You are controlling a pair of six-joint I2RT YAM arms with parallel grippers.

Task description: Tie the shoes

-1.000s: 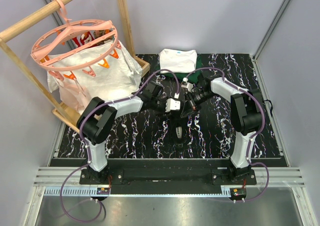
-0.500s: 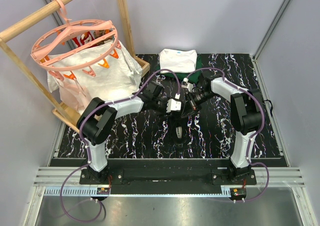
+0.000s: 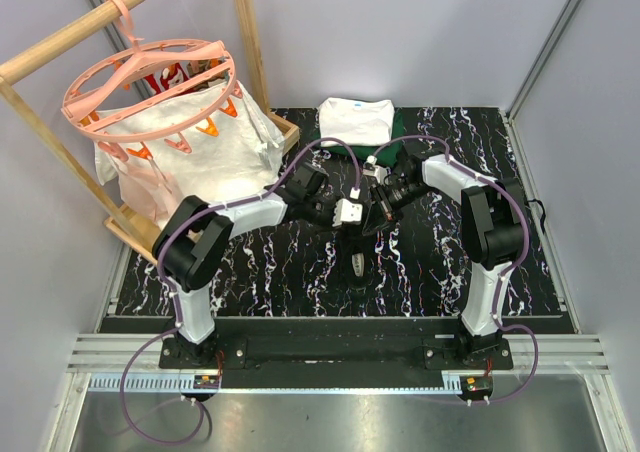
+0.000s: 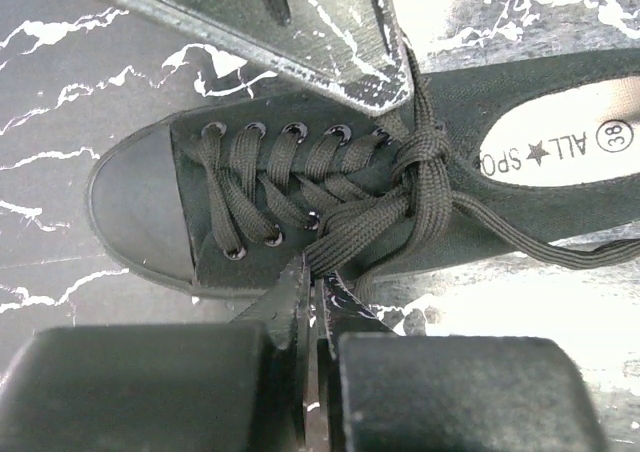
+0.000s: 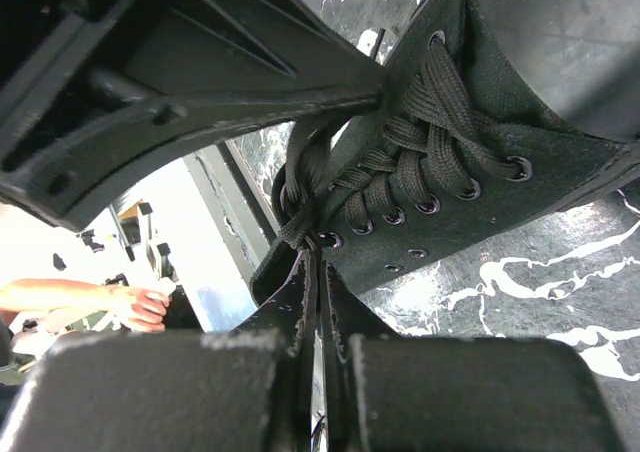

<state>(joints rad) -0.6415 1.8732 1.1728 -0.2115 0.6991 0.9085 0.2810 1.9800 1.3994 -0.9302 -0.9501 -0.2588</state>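
Table point(image 3: 250, 272): its black marbled top is carrying the sneaker, and its near edge is running just ahead of the arm bases.
Sneaker point(image 3: 357, 260): it is lying near the middle of the table, between the two arms, with its pale grey end pointing toward the bases.
Laces point(image 4: 370, 222): they are crossing between the sneaker's eyelets and bunching into a wrapped crossing at the top of the lacing. One strand is trailing off past the sneaker's side.
Left gripper point(image 4: 312, 272): it is reaching in over the sneaker's far end, its fingers pressing together on a flat band of lace just beside the sneaker's side.
Right gripper point(image 5: 313, 262): it is coming at the sneaker from the opposite side, its fingers clamping together on lace right at the bunched crossing.
Folded clothes point(image 3: 355, 122): white over dark green, they are sitting beyond the sneaker at the table's far edge.
Wooden rack point(image 3: 60, 152): it is standing far left of the sneaker, carrying a pink hanger point(image 3: 150, 77) and a white cloth point(image 3: 190, 152).
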